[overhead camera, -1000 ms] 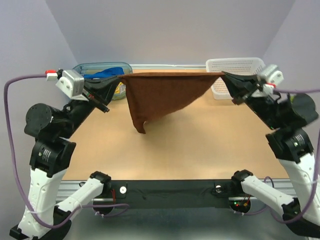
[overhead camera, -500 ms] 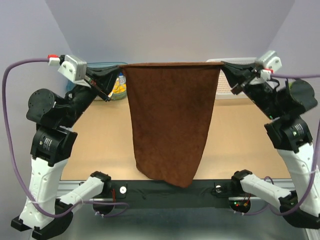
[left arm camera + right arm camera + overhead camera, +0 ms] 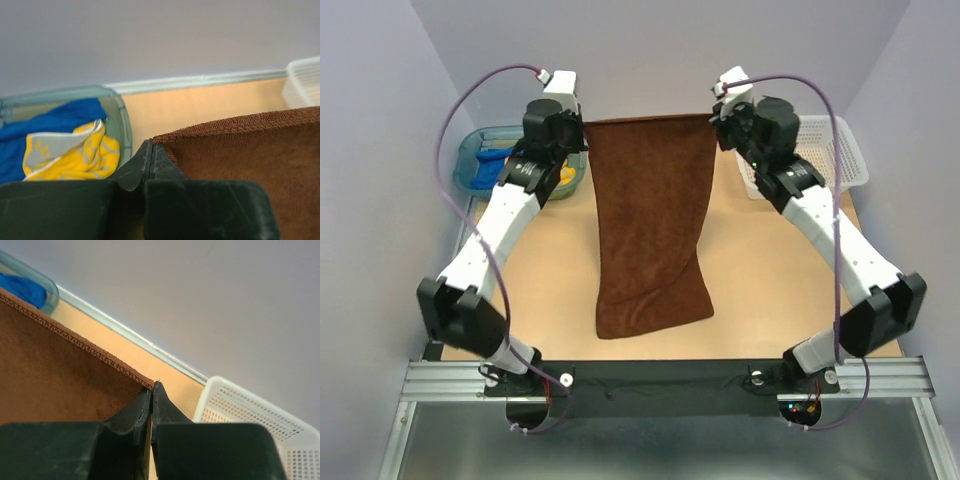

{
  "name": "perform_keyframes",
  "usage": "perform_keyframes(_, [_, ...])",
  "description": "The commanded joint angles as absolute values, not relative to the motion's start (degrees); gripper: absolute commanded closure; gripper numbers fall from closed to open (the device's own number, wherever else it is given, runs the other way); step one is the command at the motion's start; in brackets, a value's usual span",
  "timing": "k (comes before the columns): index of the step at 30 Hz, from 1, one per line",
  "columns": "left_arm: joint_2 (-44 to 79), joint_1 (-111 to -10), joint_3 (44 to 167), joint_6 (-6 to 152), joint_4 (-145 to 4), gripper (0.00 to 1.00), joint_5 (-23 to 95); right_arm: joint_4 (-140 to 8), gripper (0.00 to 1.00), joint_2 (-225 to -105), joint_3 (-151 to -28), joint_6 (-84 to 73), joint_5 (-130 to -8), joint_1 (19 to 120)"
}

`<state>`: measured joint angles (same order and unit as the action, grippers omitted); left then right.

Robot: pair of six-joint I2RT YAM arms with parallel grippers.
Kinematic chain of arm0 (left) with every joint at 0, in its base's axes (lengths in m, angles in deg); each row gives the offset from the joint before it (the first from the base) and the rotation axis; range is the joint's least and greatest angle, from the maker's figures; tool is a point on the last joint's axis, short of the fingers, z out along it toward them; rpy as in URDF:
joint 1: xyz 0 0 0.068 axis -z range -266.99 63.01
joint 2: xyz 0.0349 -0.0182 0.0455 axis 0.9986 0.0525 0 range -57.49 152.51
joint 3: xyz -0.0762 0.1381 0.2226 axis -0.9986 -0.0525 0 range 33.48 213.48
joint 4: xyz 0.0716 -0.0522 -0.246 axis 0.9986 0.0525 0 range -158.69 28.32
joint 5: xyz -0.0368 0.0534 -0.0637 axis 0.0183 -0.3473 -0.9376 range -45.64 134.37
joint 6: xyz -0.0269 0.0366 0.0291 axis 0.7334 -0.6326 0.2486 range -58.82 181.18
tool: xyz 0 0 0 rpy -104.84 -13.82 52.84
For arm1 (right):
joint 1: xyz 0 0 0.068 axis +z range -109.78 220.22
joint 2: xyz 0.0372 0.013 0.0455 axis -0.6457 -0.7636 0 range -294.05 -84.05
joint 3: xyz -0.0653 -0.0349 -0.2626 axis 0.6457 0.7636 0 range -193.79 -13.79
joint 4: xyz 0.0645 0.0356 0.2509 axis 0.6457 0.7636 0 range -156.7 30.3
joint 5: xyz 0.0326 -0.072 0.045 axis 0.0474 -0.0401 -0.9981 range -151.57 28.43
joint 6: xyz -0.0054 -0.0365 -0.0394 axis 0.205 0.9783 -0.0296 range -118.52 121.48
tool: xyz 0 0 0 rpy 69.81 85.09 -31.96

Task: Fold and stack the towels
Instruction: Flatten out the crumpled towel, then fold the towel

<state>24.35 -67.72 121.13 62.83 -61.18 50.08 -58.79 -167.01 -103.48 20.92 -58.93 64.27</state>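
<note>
Top external, rust-brown towel (image 3: 650, 235) stretched far-to-near, left tool (image 3: 150, 149), right tool (image 3: 152, 390) clamping 2 far corners

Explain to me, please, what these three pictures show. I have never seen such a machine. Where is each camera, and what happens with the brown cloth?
This is a robot: a left arm and a right arm, fixed at the near edge of a table. The wide picture comes from a camera above and behind them. The other two come from cameras on the wrists, very close to the cloth. The left gripper and the right gripper are each shut on a top corner of the brown towel, holding it spread; its lower end seems to rest on the table. At the far left, a teal tub holds a blue towel and a yellow towel. At the far right stands a white basket.
</note>
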Motion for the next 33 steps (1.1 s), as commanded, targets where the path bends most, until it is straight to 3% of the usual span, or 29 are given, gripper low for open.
perform_keyframes(1, [28.80, -71.60, 121.36, 61.44, -67.19, 1.00, 57.99, -69.32, 0.99, -171.74, -102.04, 22.84, -53.31, 62.81])
perform_keyframes(9, [37.70, -73.72, 125.50, 62.67, -67.28, 1.00, 56.49, -75.04, 1.00, -178.27, -101.34, 23.37, -55.50, 61.75])
perform_keyframes(22, [28.66, -74.07, 113.91, 61.44, -66.84, 1.00, 50.79, -77.51, 0.99, -173.71, -87.38, 21.70, -60.95, 61.49])
perform_keyframes(33, [22.49, -74.07, 103.00, 63.82, -64.99, 1.00, 47.53, -77.51, 1.00, -166.85, -77.69, 20.12, -56.03, 61.40])
